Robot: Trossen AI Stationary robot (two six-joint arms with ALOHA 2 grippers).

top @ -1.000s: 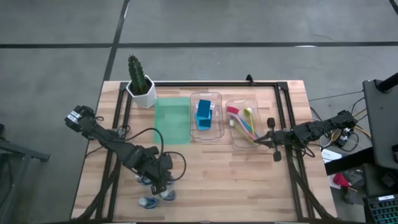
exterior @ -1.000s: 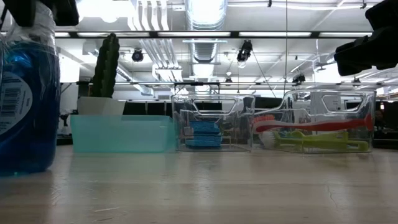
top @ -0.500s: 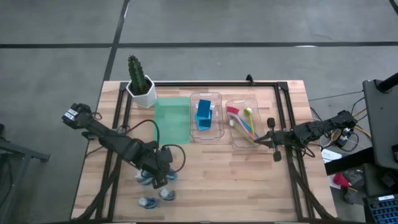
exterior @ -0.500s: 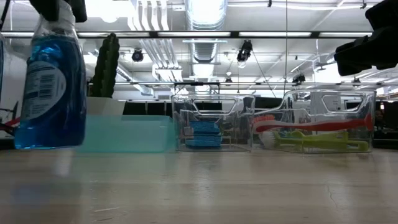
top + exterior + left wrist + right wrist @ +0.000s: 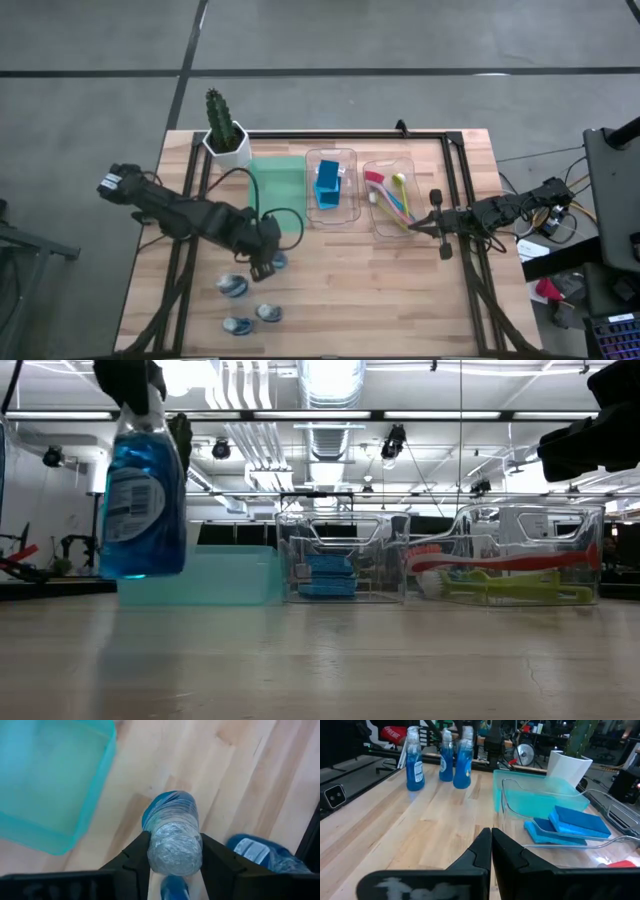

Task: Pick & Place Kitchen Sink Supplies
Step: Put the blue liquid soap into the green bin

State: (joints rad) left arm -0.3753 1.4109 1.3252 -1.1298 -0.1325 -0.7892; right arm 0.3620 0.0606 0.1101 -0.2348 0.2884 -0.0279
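My left gripper (image 5: pixel 266 256) is shut on a blue-white bottle (image 5: pixel 140 490), above the table just near of the green tray (image 5: pixel 275 192). Three more bottles (image 5: pixel 232 287) (image 5: pixel 238 325) (image 5: pixel 268 314) stand on their bases toward the near-left edge. Blue sponges (image 5: pixel 328 186) lie in a clear tray. The pink, yellow-green and blue brushes (image 5: pixel 392 198) lie in another clear tray to its right. My right gripper (image 5: pixel 437 225) waits shut beside the brush tray, touching nothing. My left gripper pinches the bottle's upper end (image 5: pixel 175 851) between its two fingers (image 5: pixel 137 856), one on each side, coming from above and pointing down. The bottle hangs roughly upright below the fingers, lifted clear of the table (image 5: pixel 140 565).
A potted cactus (image 5: pixel 225 130) stands at the far-left corner behind the green tray. A dark frame rail (image 5: pixel 350 134) runs along the far edge and down both sides. Bare wood (image 5: pixel 370 290) lies across the near middle and right.
My left gripper has risen and moved toward the far edge and slightly right, toward the green tray, carrying the bottle. The bottle has come up from table level and now hangs clear. The other bottles and my right arm have stayed where they were.
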